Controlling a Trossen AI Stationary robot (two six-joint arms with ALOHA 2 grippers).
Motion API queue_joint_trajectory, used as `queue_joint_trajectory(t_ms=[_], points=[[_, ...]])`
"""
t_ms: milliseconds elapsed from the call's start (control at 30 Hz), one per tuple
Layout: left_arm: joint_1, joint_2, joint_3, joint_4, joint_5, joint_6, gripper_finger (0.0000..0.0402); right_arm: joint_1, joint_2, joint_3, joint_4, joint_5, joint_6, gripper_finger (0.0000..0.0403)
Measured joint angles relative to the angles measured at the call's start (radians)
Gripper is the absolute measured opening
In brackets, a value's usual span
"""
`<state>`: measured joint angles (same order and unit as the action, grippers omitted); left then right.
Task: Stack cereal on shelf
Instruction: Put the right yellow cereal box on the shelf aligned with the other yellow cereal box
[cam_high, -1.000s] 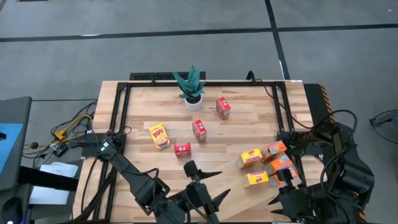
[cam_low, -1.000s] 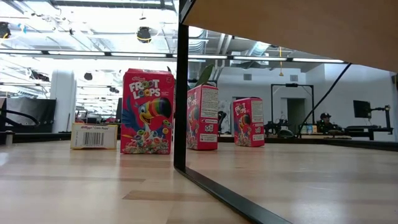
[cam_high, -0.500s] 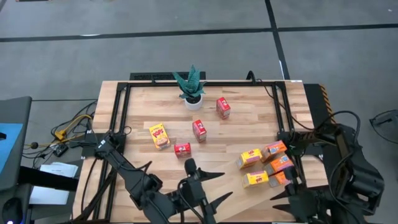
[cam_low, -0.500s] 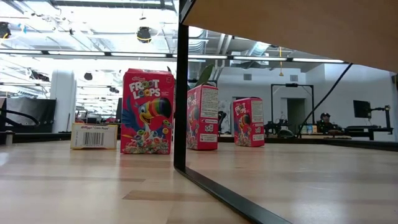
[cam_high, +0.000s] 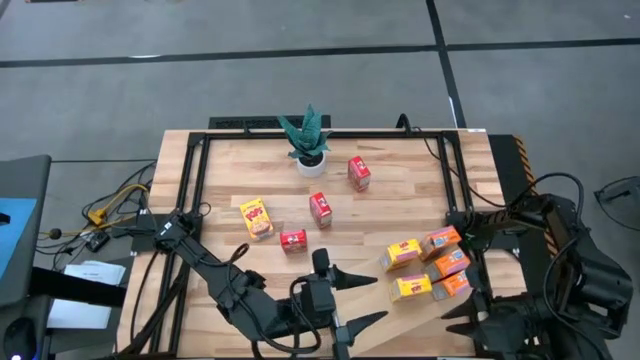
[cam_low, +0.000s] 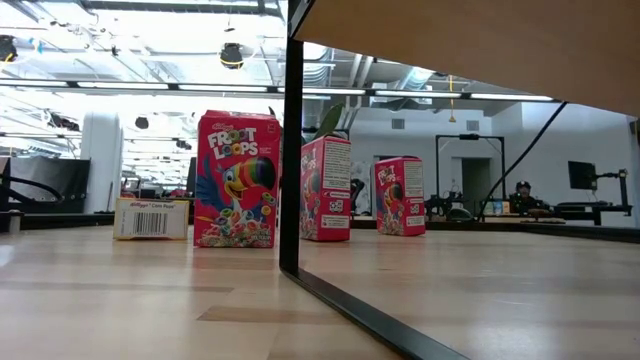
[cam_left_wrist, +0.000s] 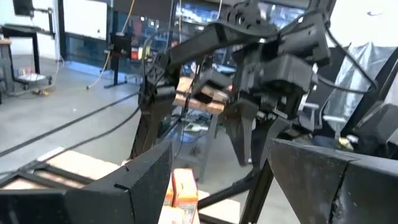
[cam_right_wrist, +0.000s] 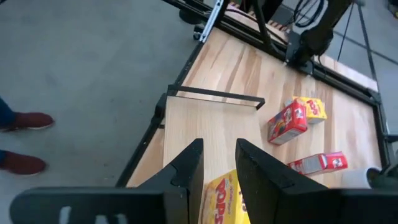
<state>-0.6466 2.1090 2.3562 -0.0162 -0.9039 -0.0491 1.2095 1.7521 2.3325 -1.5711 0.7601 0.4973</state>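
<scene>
Both my arms rose a little at the near edge.
My left gripper (cam_high: 350, 298) gapes wide; my right gripper (cam_high: 462, 316), half cut off, looks narrow above the cereal (cam_high: 425, 261).

red cereal box (cam_low: 237, 179) with toucan print | yellow boxes (cam_high: 404, 254) | green plant (cam_high: 306, 131) | pale planked tabletop (cam_high: 400, 195)

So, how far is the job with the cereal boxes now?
Part looks done: three red boxes and a yellow box sit on the tabletop, the orange-yellow group on the raised shelf. Both grippers, left and right, are open and empty near the front edge. The rest of the stacking is left.
</scene>
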Motion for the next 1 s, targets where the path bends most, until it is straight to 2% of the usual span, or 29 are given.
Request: queue_joint_trajectory(t_ms=[367,467,567,667,900,1000], points=[[-0.009,-0.004,0.000,0.215,0.009,0.122,0.0254,0.002,-0.023,-0.004,0.001,-0.003,-0.096,0.0118],[-0.009,-0.004,0.000,0.235,0.008,0.136,0.0254,0.002,-0.067,-0.066,0.006,-0.003,-0.096,0.0118],[-0.009,-0.004,0.000,0.256,0.008,0.140,0.0254,0.001,-0.131,-0.189,0.069,-0.006,-0.112,0.0118],[-0.009,-0.005,0.000,0.256,0.006,0.140,0.0254,-0.006,-0.234,-0.345,0.257,-0.027,-0.193,0.0118],[-0.002,-0.005,0.000,0.277,0.033,0.103,0.0254,-0.083,-0.476,-0.758,0.777,-0.211,-0.346,0.0118],[-0.001,-0.008,0.000,0.277,0.058,0.099,0.0254,-0.117,-0.561,-0.889,0.895,-0.294,-0.354,0.0118]])
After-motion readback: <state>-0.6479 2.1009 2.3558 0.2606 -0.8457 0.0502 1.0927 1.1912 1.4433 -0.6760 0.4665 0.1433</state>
